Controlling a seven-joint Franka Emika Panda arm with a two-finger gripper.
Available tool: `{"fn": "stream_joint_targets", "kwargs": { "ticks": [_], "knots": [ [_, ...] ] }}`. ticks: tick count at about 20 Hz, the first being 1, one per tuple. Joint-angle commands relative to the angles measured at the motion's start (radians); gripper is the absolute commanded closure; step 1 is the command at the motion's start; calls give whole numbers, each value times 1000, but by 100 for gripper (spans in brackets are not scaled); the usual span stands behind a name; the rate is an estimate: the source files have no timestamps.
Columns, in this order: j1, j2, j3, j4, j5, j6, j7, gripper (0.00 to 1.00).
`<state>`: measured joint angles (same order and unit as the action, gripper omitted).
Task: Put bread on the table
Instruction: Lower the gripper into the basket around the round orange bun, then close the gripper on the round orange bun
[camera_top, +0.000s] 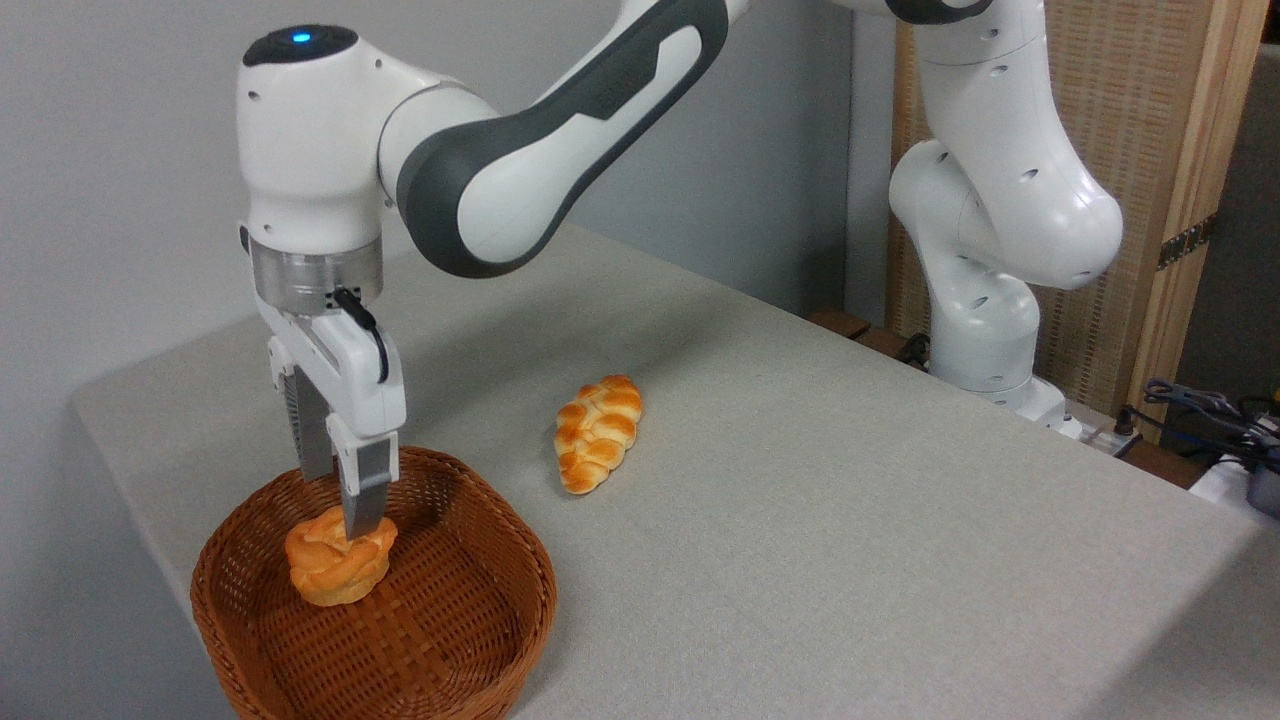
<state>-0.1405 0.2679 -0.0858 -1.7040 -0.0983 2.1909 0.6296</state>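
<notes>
The fingers (366, 500) of the white robot gripper (342, 512) straddle the top of the small round orange-golden bun (338, 562), parted around it, and whether they press it I cannot tell; the bun sits inside the brown woven wicker basket (460, 620) near the table's front left corner; the light grey cloth-covered table (850, 520) beside it lies bare; judging from this, the grasp, lift and placing all remain; a braided golden loaf (598, 432) lies mid-table, apart.

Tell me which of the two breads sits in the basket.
The round knotted bun, under the tool, sits in the wicker basket; the braided loaf lies on the table.
</notes>
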Motion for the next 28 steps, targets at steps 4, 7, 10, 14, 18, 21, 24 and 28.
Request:
{"fn": "stream_joint_targets", "kwargs": {
  "ticks": [4, 7, 10, 14, 18, 21, 24, 28],
  "knots": [
    [27, 19, -5, -37, -8, 121, 24, 0],
    [27, 25, -5, -39, 5, 135, 33, 0],
    [27, 27, -3, -40, 17, 135, 39, 0],
    [27, 28, -6, -48, 17, 136, 39, 0],
    [27, 30, -6, -57, 17, 135, 47, 17],
    [27, 28, -6, -57, 17, 135, 61, 63],
    [27, 28, -6, -57, 17, 132, 93, 67],
    [29, 28, -6, -57, 17, 132, 93, 67]
  ]
}}
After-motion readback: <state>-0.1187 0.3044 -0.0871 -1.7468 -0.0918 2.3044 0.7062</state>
